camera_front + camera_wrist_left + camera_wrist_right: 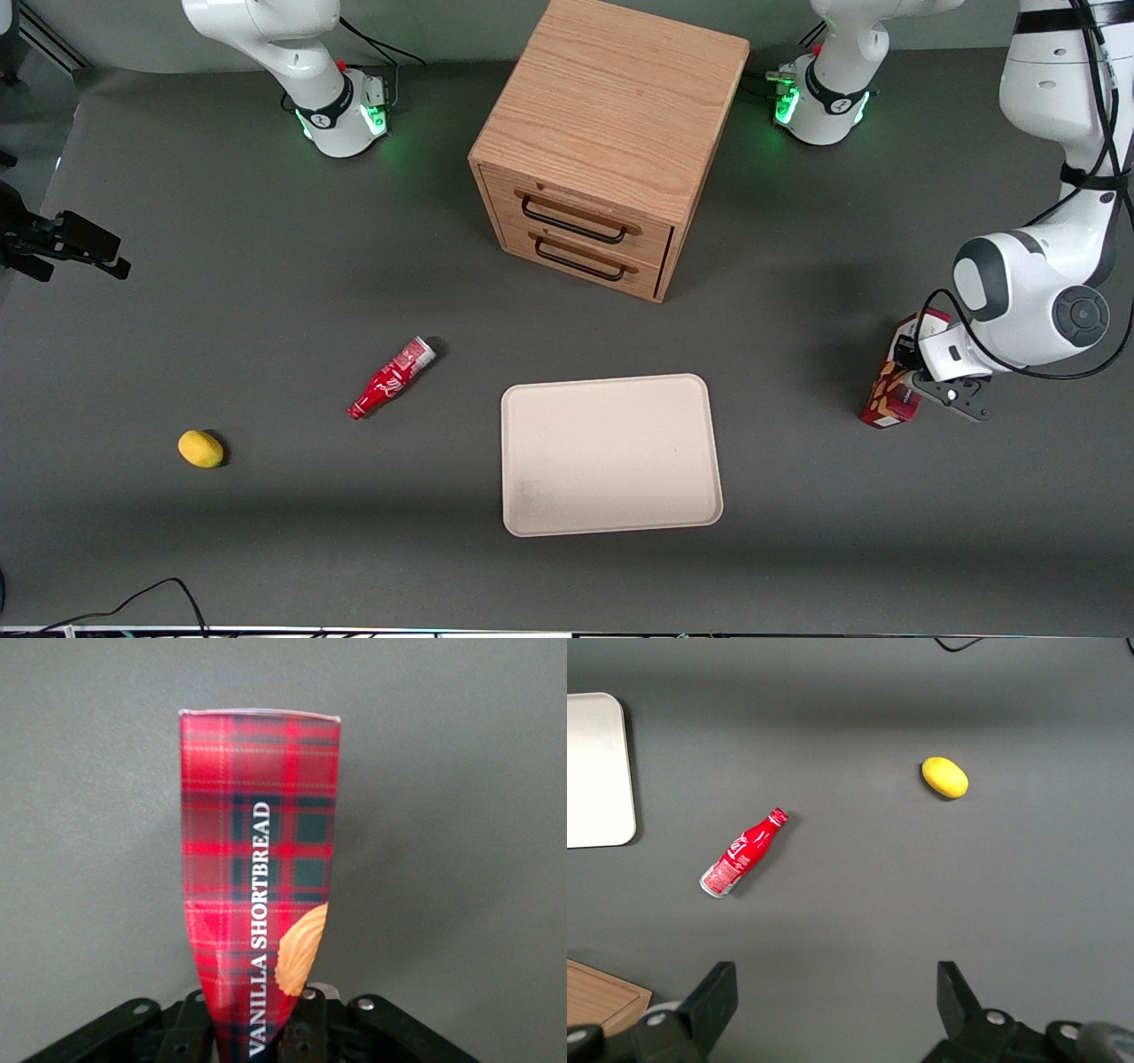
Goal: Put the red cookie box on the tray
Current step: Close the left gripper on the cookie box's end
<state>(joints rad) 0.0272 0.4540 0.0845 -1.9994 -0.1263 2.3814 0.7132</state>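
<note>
On grey table [266, 532], gripper [921, 377] pinching red cookie box [890, 394], cream tray [611, 454] apart toward centre.

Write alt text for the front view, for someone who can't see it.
The gripper is at the red cookie box, toward the working arm's end of the table, beside the bare tray. A wooden drawer cabinet stands farther from the camera; a red bottle and a lemon lie toward the parked arm's end.
</note>
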